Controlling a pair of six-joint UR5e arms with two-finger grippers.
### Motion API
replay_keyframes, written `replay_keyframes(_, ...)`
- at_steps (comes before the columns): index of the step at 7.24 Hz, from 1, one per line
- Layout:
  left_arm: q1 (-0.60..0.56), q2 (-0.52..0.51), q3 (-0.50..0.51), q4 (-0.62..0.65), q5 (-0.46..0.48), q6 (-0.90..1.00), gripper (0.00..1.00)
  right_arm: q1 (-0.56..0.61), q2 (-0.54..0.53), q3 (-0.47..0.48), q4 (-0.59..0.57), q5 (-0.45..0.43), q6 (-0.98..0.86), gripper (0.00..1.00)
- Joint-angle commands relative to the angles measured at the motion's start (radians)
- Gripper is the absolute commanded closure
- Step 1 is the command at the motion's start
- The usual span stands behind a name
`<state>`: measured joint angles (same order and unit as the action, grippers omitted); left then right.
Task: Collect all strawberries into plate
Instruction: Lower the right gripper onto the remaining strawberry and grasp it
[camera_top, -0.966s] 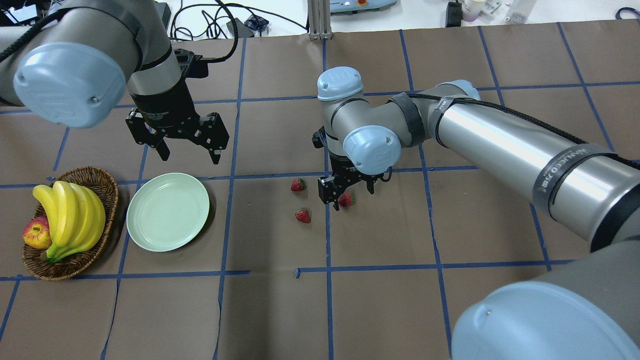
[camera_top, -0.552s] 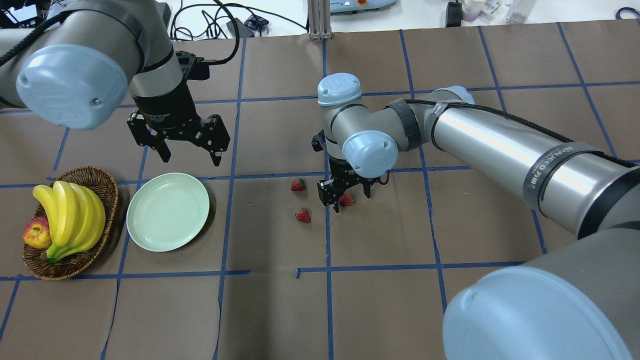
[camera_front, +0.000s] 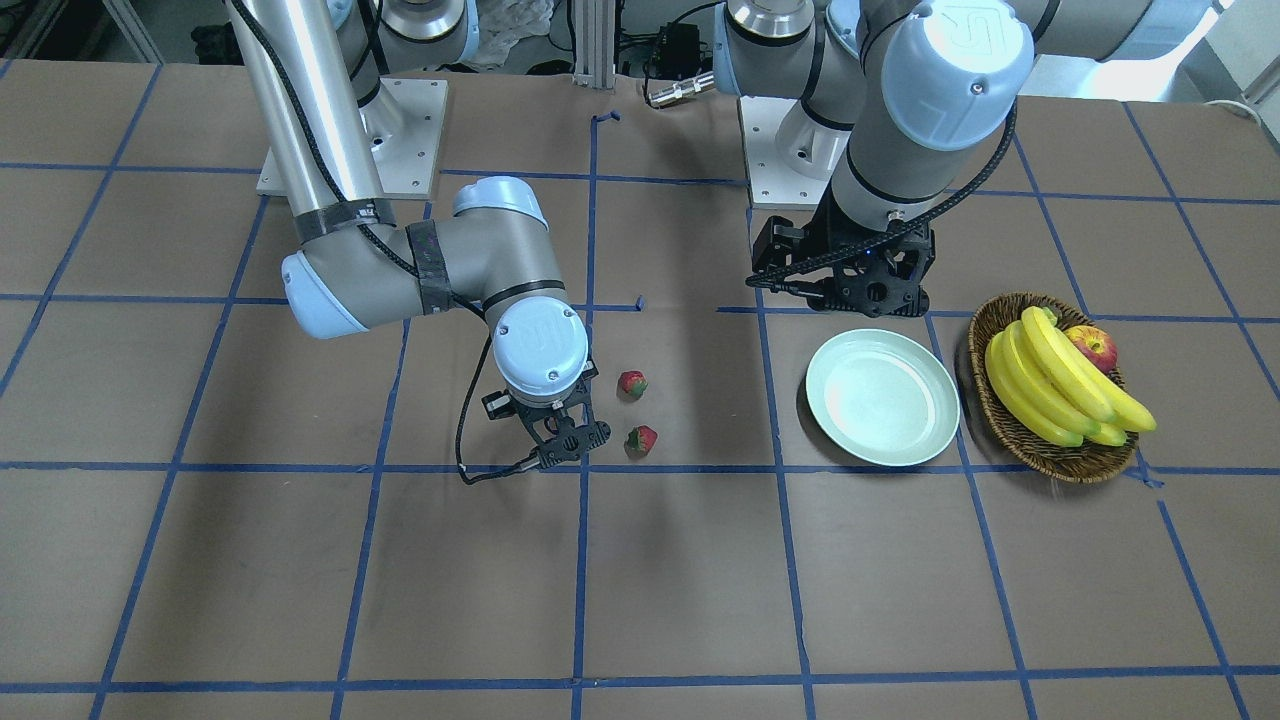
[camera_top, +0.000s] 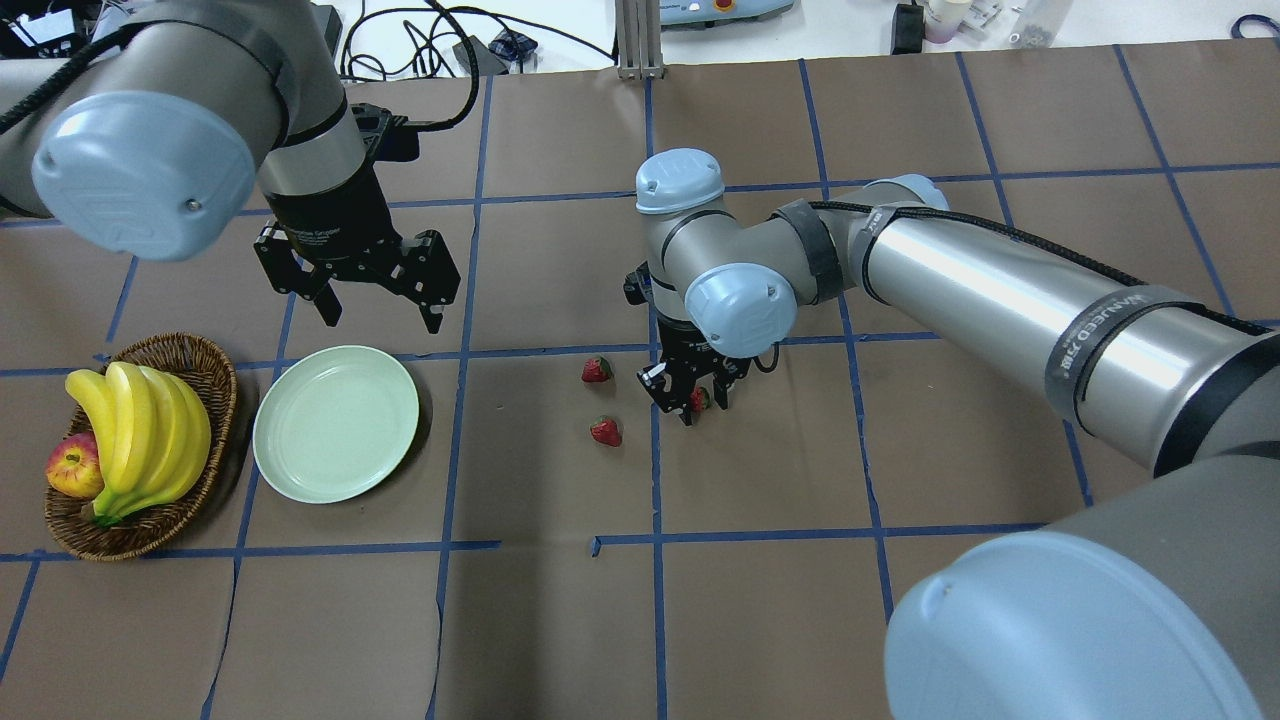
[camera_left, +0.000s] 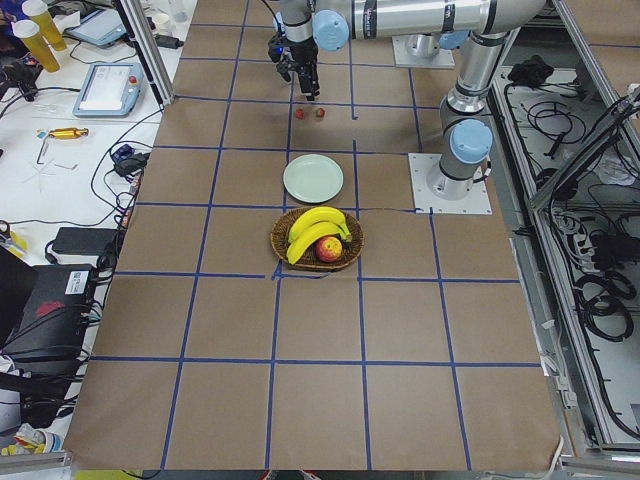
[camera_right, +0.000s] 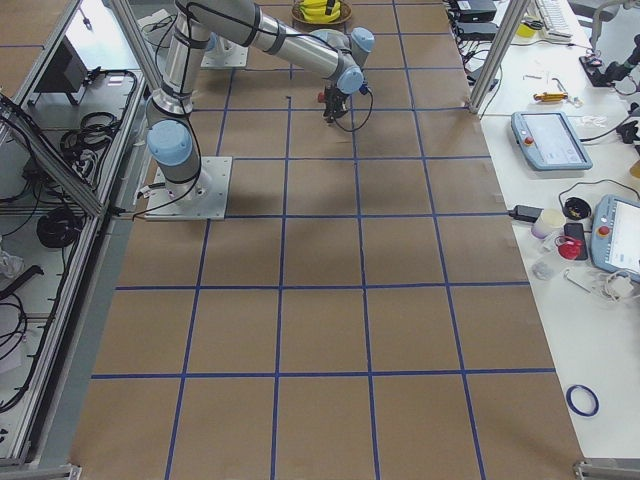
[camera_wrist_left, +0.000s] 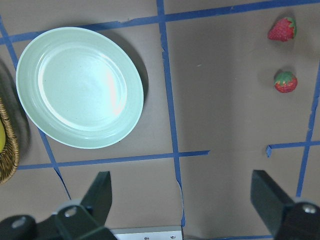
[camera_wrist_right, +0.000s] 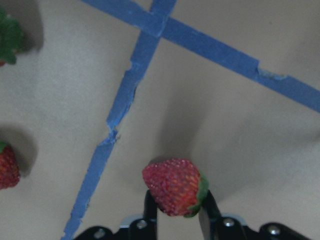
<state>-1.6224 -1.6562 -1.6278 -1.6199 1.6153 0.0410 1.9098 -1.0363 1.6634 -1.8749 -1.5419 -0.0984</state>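
Right end effector (camera_top: 697, 403) is pinching a tiny red toy strawberry (camera_wrist_right: 174, 186); left end effector (camera_top: 380, 319) hangs wide open, round mint-green plate (camera_top: 335, 422) just beside.

front view hides one strawberry (camera_wrist_right: 175, 186) under the right gripper (camera_wrist_right: 177, 214)

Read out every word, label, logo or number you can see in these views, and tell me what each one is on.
"Gripper": seemingly the last word of white print on the black body of the left gripper; the rest is blurred.
White capitals on the black strap around the right arm: too blurred to read.
Embossed logo on the blue joint cap: too faint to read.
The screen on the side bench: too small to read.
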Motion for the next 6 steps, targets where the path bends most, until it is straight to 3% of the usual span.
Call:
replay_keyframes(1,-0.001,-0.005,0.005,0.018,-0.002,0.0,0.0,0.0,-0.005,-0.008,-0.001,-0.003,0.003,1.0)
replay_keyframes(3,-0.001,-0.007,-0.001,0.02,-0.002,0.0,0.0,0.0,-0.042,-0.016,0.002,-0.02,-0.003,1.0)
replay_keyframes(6,-0.001,-0.004,0.0,0.02,0.0,-0.001,0.0,0.002,-0.071,-0.121,0.016,0.009,0.055,1.0)
